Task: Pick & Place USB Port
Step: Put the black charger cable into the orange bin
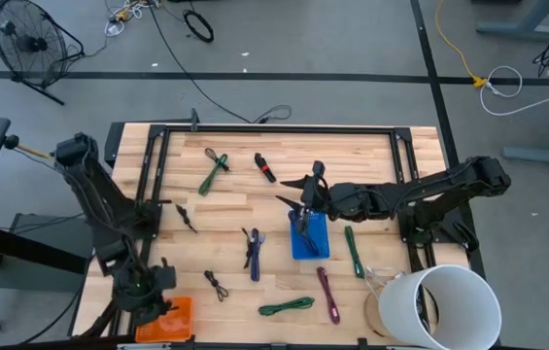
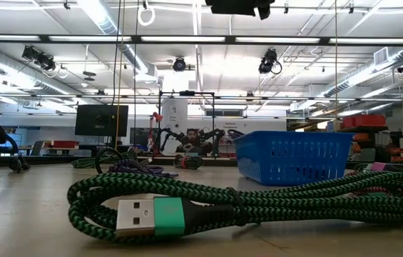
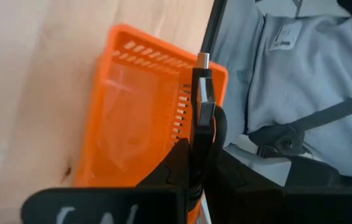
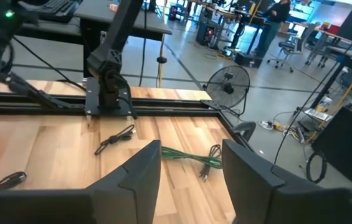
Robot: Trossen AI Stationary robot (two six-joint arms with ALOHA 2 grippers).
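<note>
My left gripper (image 1: 150,303) is at the table's near left corner, over the orange basket (image 1: 179,313), shut on a black USB cable (image 3: 204,106). Its metal plug (image 3: 202,60) sticks out past the fingers above the orange basket (image 3: 132,118). My right gripper (image 1: 291,192) is open and reaches in from the right, just beyond the far edge of the blue basket (image 1: 311,239), which holds dark cables. In the right wrist view the open fingers of my right gripper (image 4: 191,168) frame bare table, with a green cable (image 4: 191,155) beyond. My left gripper pinches the black cable between its two fingers (image 3: 179,158), just behind the plug housing (image 3: 204,118). The cable runs along the fingers, with the plug end pointing forward past the tips. It is lifted clear above the orange basket.
Loose cables lie on the table: green (image 1: 213,175), black and red (image 1: 265,167), blue (image 1: 254,253), green (image 1: 354,251), purple (image 1: 327,292), a green coil (image 1: 287,307), small black ones (image 1: 217,284). A white bucket (image 1: 444,306) stands at the near right corner. A black frame (image 1: 274,129) rims the table.
</note>
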